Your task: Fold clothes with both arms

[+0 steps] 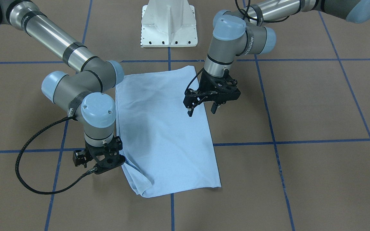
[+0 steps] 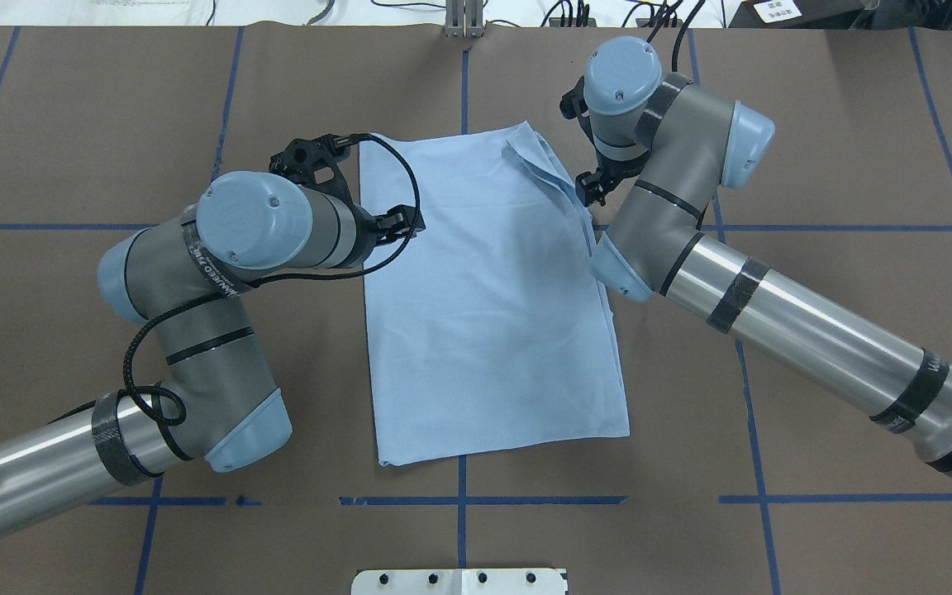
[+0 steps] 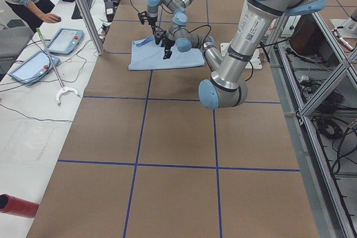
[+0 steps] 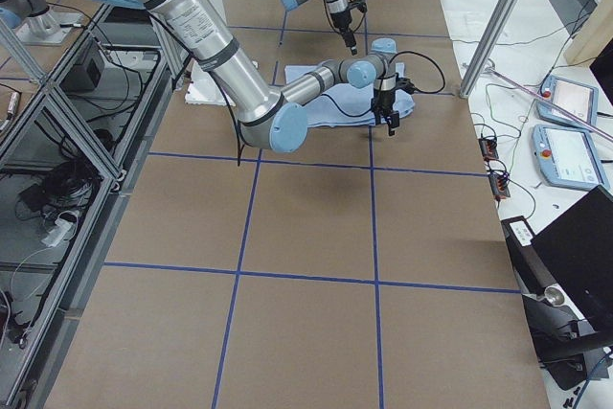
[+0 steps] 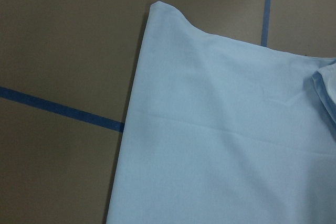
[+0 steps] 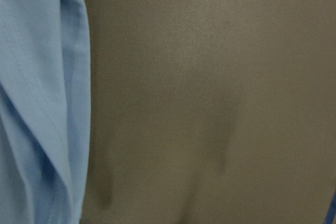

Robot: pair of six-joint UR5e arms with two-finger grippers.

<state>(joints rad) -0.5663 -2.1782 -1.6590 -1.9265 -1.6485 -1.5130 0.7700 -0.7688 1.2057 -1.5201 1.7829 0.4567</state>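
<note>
The pale blue T-shirt (image 1: 165,134) lies flat in the middle of the front-facing frame. It is folded into a long strip running from upper centre to lower centre of the brown table (image 1: 316,106). Its lower left corner is rumpled, with a loose fold lapping over. The left gripper (image 1: 201,110) hangs over the strip's right edge, just right of centre, its two fingers spread with nothing between them. The right gripper (image 1: 106,160) sits low at the strip's left edge, beside the rumpled corner. Its fingers are parted. Blue tape lines (image 1: 300,141) cross the table.
</note>
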